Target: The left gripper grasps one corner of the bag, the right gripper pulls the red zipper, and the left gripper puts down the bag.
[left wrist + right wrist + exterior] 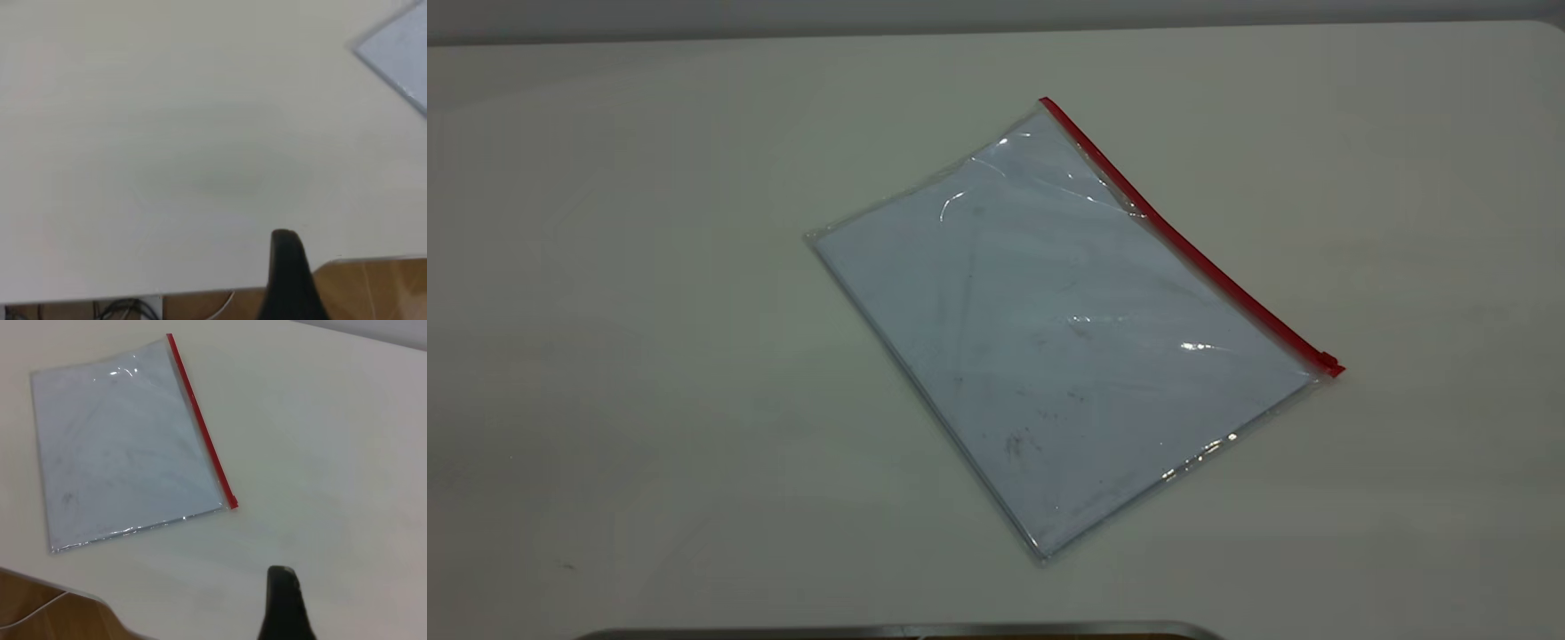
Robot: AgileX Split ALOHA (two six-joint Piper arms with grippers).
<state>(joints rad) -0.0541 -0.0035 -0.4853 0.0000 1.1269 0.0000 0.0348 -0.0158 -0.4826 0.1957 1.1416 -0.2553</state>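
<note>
Lying flat mid-tabletop [649, 267], untouched: one clear rectangular plastic bag [1067, 347] of pale blue sheets, one red zipper strip [1192, 253], slider at the near-right corner. Grasp not begun. Left end effector [288, 280] and right end effector [285, 607] hang well apart; spread or pressed—cannot tell. Next judged: left takes a red-strip corner.

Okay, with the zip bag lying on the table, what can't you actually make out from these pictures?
- Left hand: left wrist view shows one dark finger, the rest cut off by the edge.
- Right hand: same in the right wrist view.
- Both hands: outside the exterior view.
- The bag: smudged sheets inside, marks too faint to read.
- The red zipper: slider too small for detail.
</note>
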